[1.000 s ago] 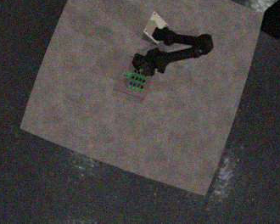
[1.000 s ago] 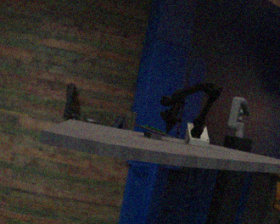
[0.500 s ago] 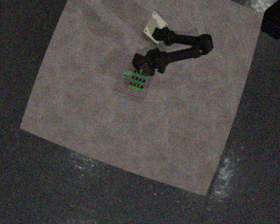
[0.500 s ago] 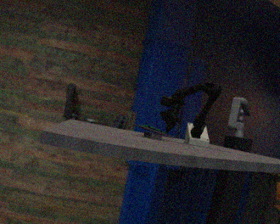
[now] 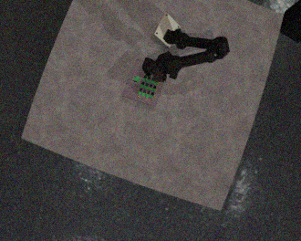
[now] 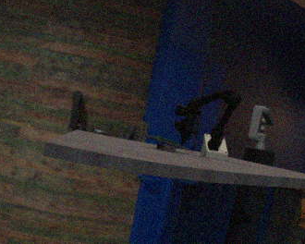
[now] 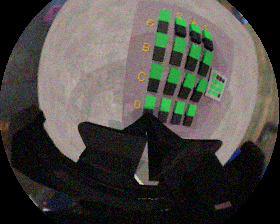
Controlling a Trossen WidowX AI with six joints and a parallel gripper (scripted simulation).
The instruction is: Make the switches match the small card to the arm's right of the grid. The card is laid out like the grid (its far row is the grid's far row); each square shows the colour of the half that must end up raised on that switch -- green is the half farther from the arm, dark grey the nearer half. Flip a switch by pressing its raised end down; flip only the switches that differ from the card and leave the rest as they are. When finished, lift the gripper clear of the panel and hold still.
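The switch panel (image 7: pixel 132 65) (image 5: pixel 129 93) shows a four-by-four grid of green and dark switches in the wrist view, rows lettered A to D. In far row A, the three switches right of the first (image 7: pixel 180 27) look different, with the dark half seeming raised. Most others seem green-raised; row D is partly hard to judge. The small card (image 7: pixel 216 85) (image 5: pixel 136 78) shows mostly green, with dark squares in its far row and one seemingly at its near right. My gripper (image 7: pixel 147 115) (image 6: pixel 184 142) is shut and empty, its tips overlapping the near half of D1; contact cannot be told.
The arm's pale base plate (image 5: pixel 160 33) (image 6: pixel 206 146) stands on the table (image 5: pixel 127 143) (image 6: pixel 115 152) behind the panel. A grey arm-like object (image 6: pixel 258 127) stands on a dark block beyond. A dark box (image 5: pixel 299 22) lies past the table's corner.
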